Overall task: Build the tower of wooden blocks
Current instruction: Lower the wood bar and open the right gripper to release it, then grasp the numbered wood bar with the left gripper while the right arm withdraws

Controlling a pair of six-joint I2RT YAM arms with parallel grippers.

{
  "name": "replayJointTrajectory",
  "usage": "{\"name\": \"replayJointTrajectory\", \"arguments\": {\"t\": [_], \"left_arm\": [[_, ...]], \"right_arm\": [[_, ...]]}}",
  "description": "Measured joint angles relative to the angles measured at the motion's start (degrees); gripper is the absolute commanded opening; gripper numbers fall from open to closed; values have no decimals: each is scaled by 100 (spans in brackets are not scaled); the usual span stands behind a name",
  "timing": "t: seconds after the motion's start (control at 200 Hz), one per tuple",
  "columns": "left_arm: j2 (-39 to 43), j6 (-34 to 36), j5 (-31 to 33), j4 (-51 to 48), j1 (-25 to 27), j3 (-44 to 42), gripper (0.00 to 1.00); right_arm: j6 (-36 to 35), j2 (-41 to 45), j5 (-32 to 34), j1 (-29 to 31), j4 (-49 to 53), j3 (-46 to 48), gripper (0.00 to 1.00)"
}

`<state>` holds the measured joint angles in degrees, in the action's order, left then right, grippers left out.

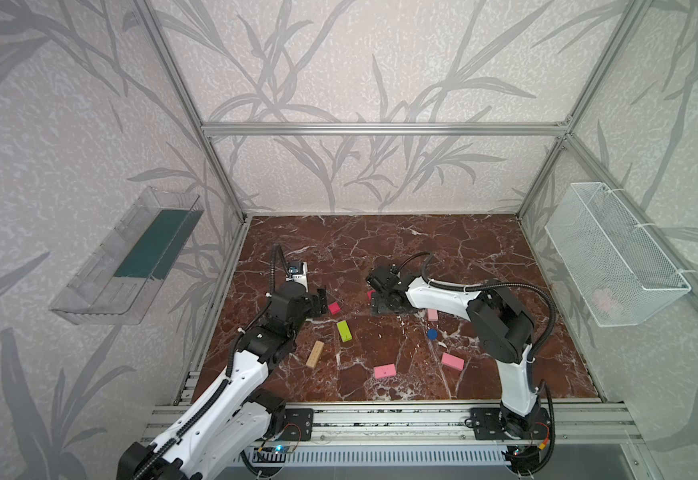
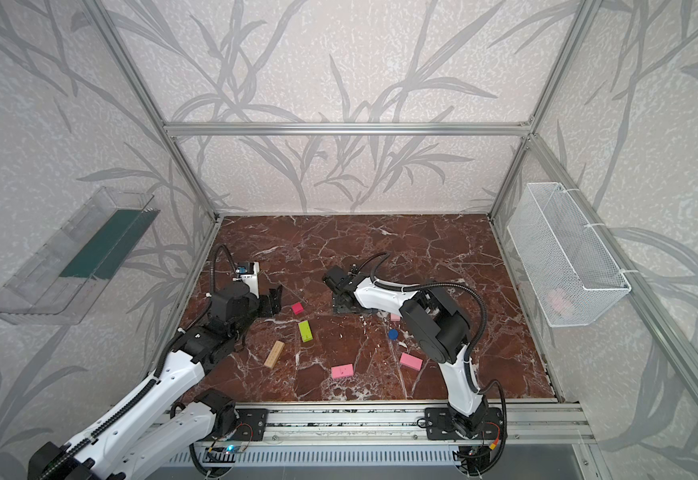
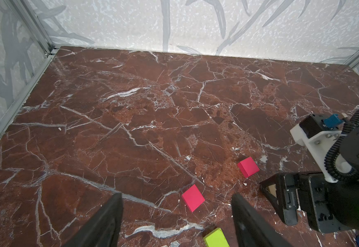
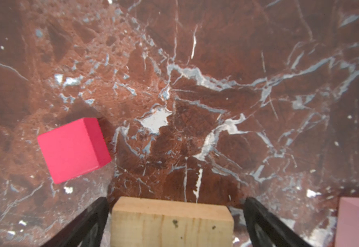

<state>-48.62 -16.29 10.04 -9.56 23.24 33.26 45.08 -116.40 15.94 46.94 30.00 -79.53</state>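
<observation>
My right gripper [image 4: 175,200] is open and points down at the marble table [image 1: 380,249]. A tan bar [image 4: 171,222] sits between its fingers with a gap on each side. One red cube [image 4: 74,149] lies just beside it, and a pink bar [image 4: 356,222] on its other side. My left gripper [image 3: 176,195] is open and holds nothing, well above the table, close to the other red cube [image 3: 193,197]. A lime-green bar [image 1: 343,331], a second tan bar [image 1: 315,354], a blue disc [image 1: 432,333] and two more pink bars [image 1: 384,371] [image 1: 452,361] lie loose. No stack shows.
A clear plastic bin [image 1: 127,257] hangs on the left wall. A white wire basket [image 1: 613,257] hangs on the right wall with something pink inside. Aluminium frame posts stand at the table's corners, and a rail [image 1: 380,419] runs along its front edge.
</observation>
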Motion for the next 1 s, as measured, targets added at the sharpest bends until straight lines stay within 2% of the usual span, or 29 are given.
{"name": "replayJointTrajectory", "arguments": {"t": [0.26,0.485,0.65,0.785,1.005], "left_arm": [[2,-9,-9,-306,0,15,78],[-20,-188,-155,-979,0,326,73],[-125,-662,-205,-1709,0,638,69],[-162,-1056,-376,-2282,15,621,61],[-173,-1467,-570,-2977,216,557,59]], "right_arm": [[-109,798,162,0,72,175,99],[-188,1895,208,0,-308,984,99],[-269,2588,221,0,-721,1655,99],[-411,3014,208,0,-1027,2002,99],[-623,3381,-59,-94,-1567,2420,99]]}}
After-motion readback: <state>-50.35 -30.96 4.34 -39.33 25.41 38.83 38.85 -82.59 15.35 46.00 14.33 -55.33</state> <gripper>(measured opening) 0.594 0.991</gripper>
